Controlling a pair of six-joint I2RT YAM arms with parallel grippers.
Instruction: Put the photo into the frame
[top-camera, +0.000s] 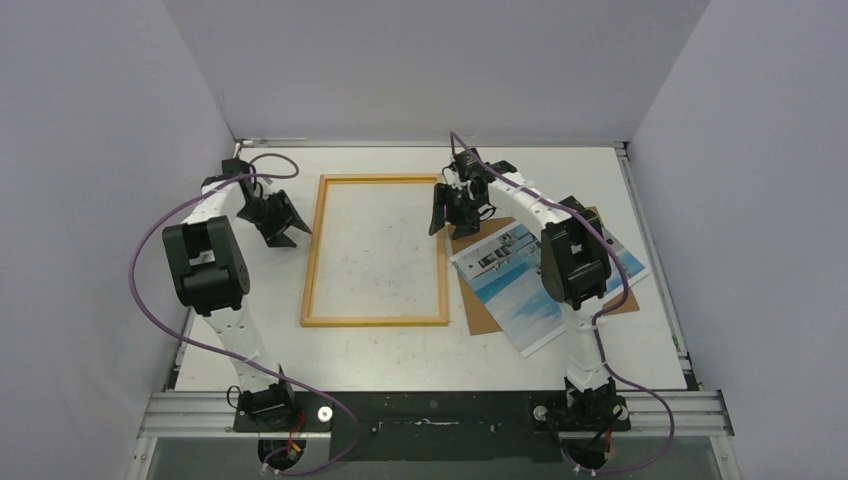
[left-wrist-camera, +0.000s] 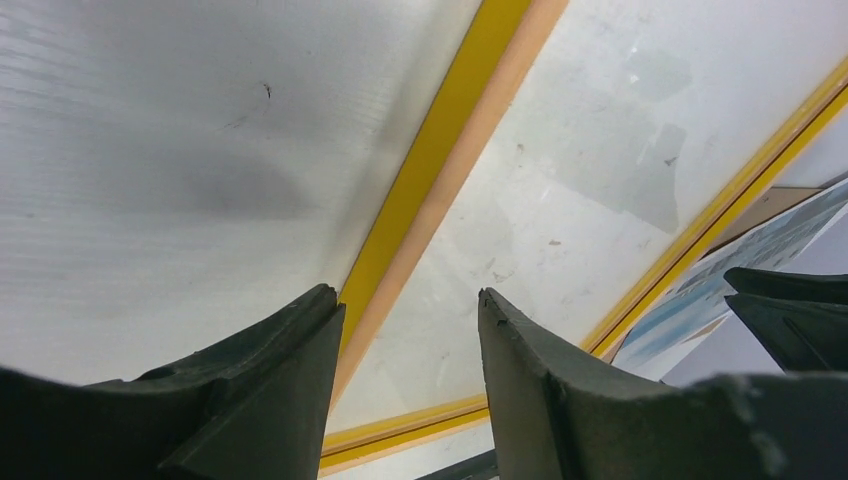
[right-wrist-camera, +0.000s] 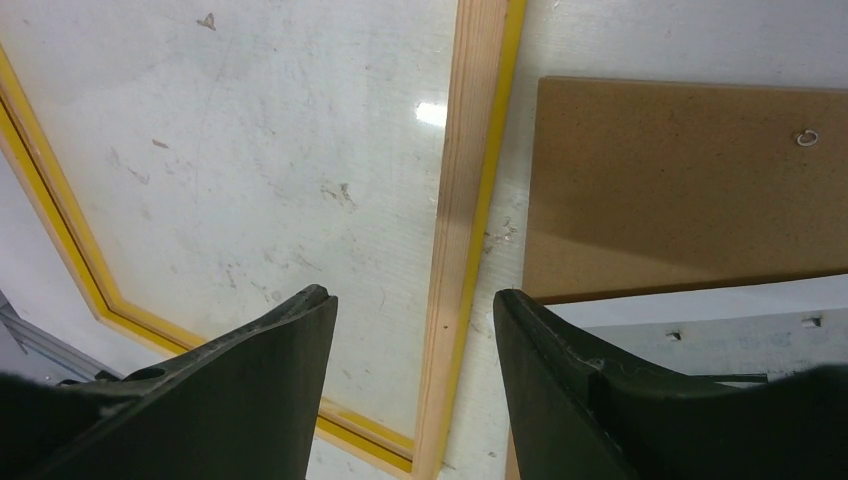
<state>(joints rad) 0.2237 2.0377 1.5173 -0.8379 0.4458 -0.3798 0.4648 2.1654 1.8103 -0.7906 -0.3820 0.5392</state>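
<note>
The frame (top-camera: 375, 321) lies flat in the middle of the table, its yellow-and-wood border around bare tabletop. The photo (top-camera: 512, 293), blue and white, lies to its right on a brown backing board (top-camera: 478, 312), partly under the right arm. My left gripper (top-camera: 288, 234) hovers open just outside the frame's left bar (left-wrist-camera: 440, 150), which runs between its fingers (left-wrist-camera: 410, 305) without touching them. My right gripper (top-camera: 438, 222) is open over the frame's right bar (right-wrist-camera: 465, 200), with nothing held (right-wrist-camera: 412, 300). The photo's edge (right-wrist-camera: 720, 310) shows beside its right finger.
The backing board (right-wrist-camera: 680, 180) has a small metal hanger ring (right-wrist-camera: 806, 138). White walls close in the table on three sides. A metal rail (top-camera: 430, 410) holding both arm bases runs along the near edge. Purple cables loop from each arm.
</note>
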